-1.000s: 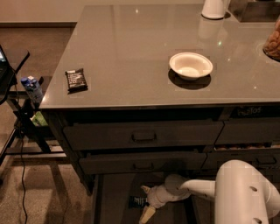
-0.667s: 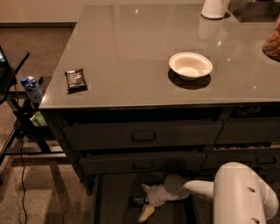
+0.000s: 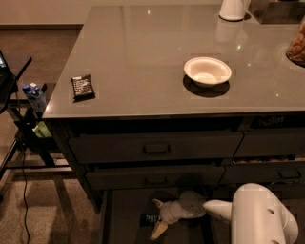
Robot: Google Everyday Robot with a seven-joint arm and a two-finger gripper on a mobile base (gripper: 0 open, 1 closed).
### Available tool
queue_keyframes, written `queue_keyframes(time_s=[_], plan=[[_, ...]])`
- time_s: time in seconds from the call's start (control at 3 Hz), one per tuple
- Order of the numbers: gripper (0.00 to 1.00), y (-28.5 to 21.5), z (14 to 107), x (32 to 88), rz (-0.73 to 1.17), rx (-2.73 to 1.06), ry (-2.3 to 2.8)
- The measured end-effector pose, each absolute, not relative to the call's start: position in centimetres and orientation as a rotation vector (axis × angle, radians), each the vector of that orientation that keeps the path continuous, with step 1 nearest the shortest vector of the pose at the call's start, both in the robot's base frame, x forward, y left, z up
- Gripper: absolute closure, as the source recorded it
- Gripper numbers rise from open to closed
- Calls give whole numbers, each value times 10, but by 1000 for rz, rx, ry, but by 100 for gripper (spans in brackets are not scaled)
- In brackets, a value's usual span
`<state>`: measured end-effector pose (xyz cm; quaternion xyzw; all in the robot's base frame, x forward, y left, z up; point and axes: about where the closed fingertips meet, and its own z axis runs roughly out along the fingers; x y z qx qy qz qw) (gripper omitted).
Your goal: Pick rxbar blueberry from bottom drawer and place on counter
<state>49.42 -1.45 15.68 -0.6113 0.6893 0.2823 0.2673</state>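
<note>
Hardly shifting since before, the white arm [image 3: 217, 208] is reaching low into the dark grey bottom drawer [image 3: 123, 215], its gripper [image 3: 157, 217] gaping wide, the dark-blue wrapped bar [image 3: 147, 220] lying between its fingertips.

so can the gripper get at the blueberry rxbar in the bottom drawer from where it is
Probably yes. The gripper is down inside the open bottom drawer, its fingers spread, with the rxbar blueberry lying right at them. Nothing visible sits in between.

rxbar blueberry [image 3: 147, 220]: part hidden by gripper [image 3: 156, 218], fingers spread, in bottom drawer [image 3: 121, 214]; lettering unreadable | drawer floor cut by bottom edge | white container [image 3: 233, 8], counter [image 3: 143, 57] far edge: top cut off | brown item [image 3: 298, 45], right edge: cut off
</note>
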Motion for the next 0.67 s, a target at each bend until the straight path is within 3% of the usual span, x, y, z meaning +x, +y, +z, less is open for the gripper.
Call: queue_keyframes(time_s=[0.67], plan=[[0,-13,140,505,786,-1620,1842]])
